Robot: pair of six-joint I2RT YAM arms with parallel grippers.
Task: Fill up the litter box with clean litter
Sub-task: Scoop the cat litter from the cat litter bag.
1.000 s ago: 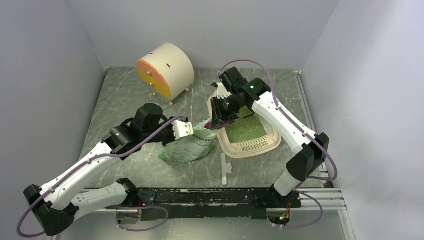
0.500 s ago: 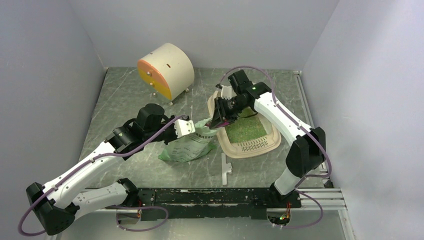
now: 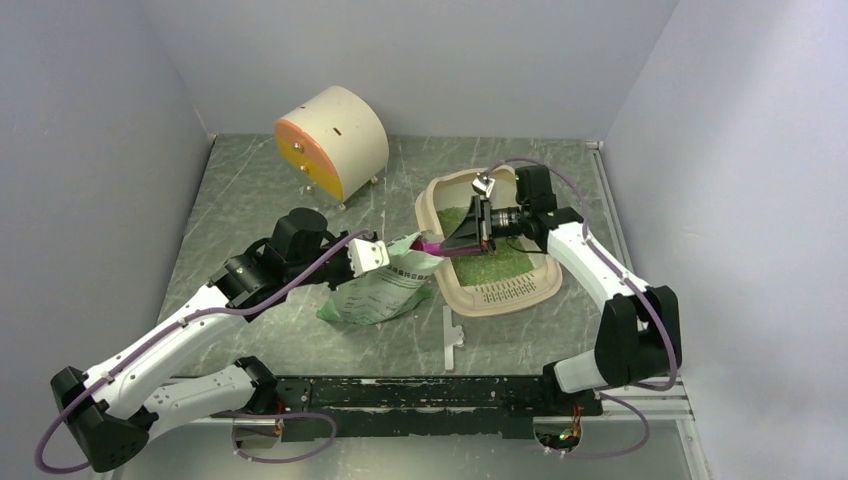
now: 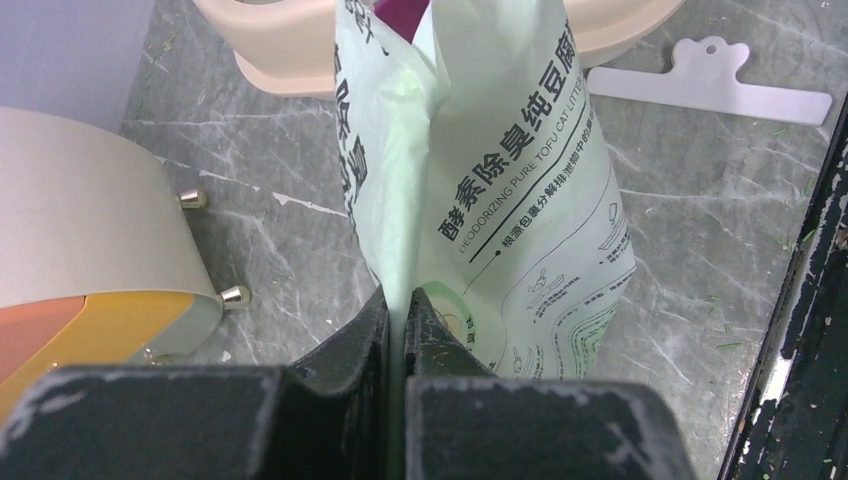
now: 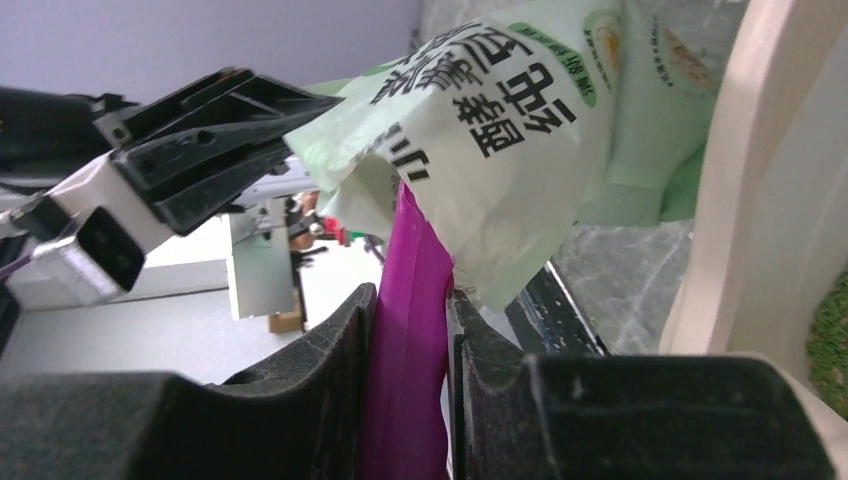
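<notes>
Tabletop (image 3: pixel 260 200), grey-green marble pattern, walled on three sides.

Litter box (image 3: pixel 432 205): beige tray, seen right of centre, flat on the table, slotted grille ledge at its near end. Clean litter (image 3: pixel 497 262): a thin bed of fine green granules is spread over the tray floor, from the grille toward the far end. A few stray green grains are scattered on the table near the black front rail.

Litter bag (image 4: pixel 510 210): light green, printed in Chinese with "TOFU CAT LITTER". It lies just left of the tray, its open top raised and turned toward the tray's left rim.

Left gripper (image 4: pixel 395 305): jaws are pressed together on a thin vertical fold of the bag's edge, and the bag's top is held up by it. No gap is seen between the fingers apart from the film.

Right gripper (image 5: pixel 410 300): positioned over the tray's left side, turned sideways toward the bag. The flat handle of a magenta scoop (image 5: pixel 408 270) is pinched between the two fingers. The scoop reaches toward the bag's mouth; its far end is hidden behind the bag's folded lip, so how far in it sits cannot be told.

Cream half-cylinder cabinet (image 3: pixel 340 135): orange face, small metal feet, at the far left of the table, well apart from tray and bag.

White flat plastic piece (image 3: pixel 452 335): lying on the table near the tray's grille end, touched by nothing.
</notes>
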